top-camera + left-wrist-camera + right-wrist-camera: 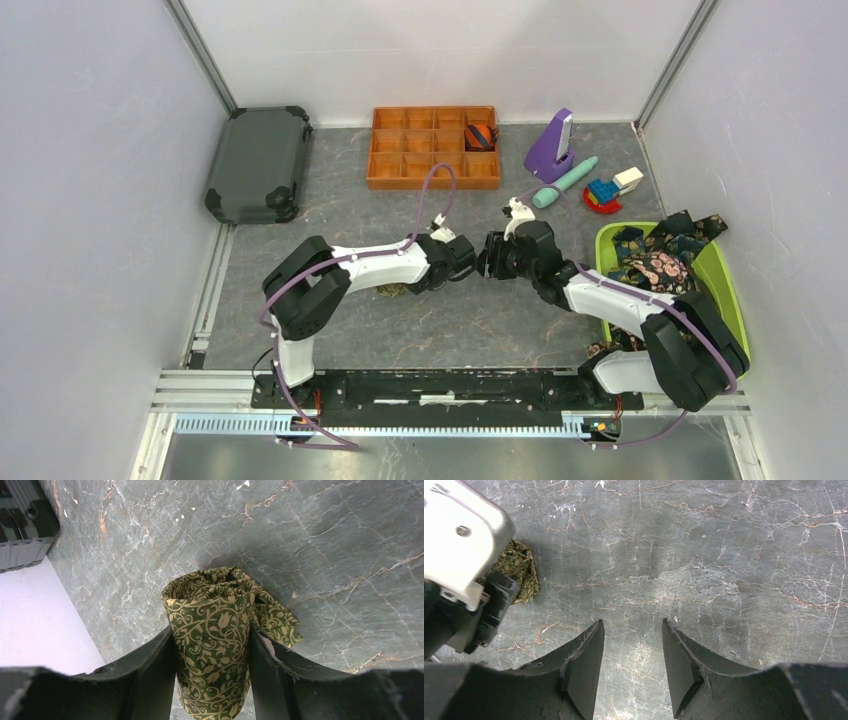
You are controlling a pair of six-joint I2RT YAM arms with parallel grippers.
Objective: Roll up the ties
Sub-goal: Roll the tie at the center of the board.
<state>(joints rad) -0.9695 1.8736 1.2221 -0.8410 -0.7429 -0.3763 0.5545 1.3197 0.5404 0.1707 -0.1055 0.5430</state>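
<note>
My left gripper [212,630] is opening around the rolled olive-green tie [212,645], gold floral pattern, resting on the table; a loose end hangs to the right. In the top view the left gripper [468,258] is at the table's middle and a bit of the green tie [392,291] shows under the arm. My right gripper [632,625] is open and empty above bare table, facing the left one [487,258]. The green tie [519,567] shows at the left of the right wrist view. Several dark patterned ties [655,262] lie in a green bin [722,285]. An orange-navy striped rolled tie [480,135] sits in the orange tray.
An orange compartment tray [433,148] stands at the back. A dark case [257,163] lies at the back left. A purple stand [552,145], a teal stick [565,182] and toy blocks [608,190] are at the back right. Another dark tie end [605,347] lies by the right arm's base.
</note>
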